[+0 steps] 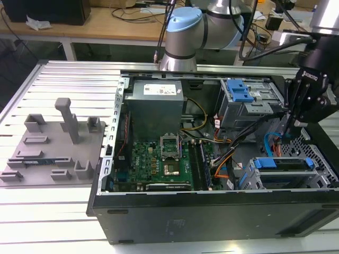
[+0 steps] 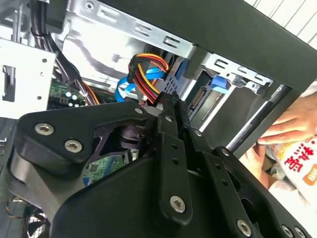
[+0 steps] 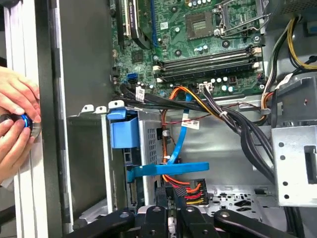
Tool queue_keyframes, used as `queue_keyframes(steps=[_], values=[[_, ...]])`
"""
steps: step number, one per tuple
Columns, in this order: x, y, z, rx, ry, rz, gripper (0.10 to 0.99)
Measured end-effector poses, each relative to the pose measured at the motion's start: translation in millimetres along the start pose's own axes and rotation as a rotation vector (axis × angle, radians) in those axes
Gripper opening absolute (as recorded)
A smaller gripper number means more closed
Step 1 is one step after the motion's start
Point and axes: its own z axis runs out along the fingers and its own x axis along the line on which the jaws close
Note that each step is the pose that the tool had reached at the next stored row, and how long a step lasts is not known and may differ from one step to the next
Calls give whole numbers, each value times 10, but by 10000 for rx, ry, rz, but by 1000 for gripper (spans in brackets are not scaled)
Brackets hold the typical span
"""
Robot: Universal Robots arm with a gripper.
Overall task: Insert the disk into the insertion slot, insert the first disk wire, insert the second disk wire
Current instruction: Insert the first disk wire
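The disk (image 1: 280, 172) lies inside the insertion slot (image 1: 318, 153) at the case's front corner, with its blue caddy end (image 3: 124, 131) showing. My gripper (image 1: 288, 132) hangs just behind the drive cage. Its fingers stand close together, shut on a black plug with red, yellow and orange wires (image 3: 187, 188). That disk wire (image 2: 148, 69) sticks out past my gripper (image 2: 171, 101) in the second wrist view. A flat blue disk wire (image 3: 168, 169) reaches the disk's back edge just beyond my gripper (image 3: 171, 196).
The open case holds a motherboard (image 1: 159, 159), a grey power supply (image 1: 156, 98) and a taller metal box with a blue tab (image 1: 238, 92). Black cable bundles (image 3: 237, 124) cross near the cage. A person's hands (image 3: 15, 124) rest at the case's outer edge. A grey fixture plate (image 1: 53, 148) lies at the exterior view's left.
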Motion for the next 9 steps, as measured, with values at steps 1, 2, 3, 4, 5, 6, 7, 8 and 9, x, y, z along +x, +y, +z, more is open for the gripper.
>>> queue_keyframes(steps=[1,2,3,4,5,6,7,8,9], values=[[38,-3,-2,-8,-67,-5,165],[65,-6,2,-14,-113,-9,165],[106,-10,10,-24,-183,-14,165],[133,-13,17,-30,-229,-17,165],[163,-16,27,-35,-272,-21,165],[213,-21,42,-43,-335,-25,165],[239,-23,50,-47,-371,-27,165],[272,-27,61,-51,-420,-31,165],[312,-31,74,-56,-475,-35,165]])
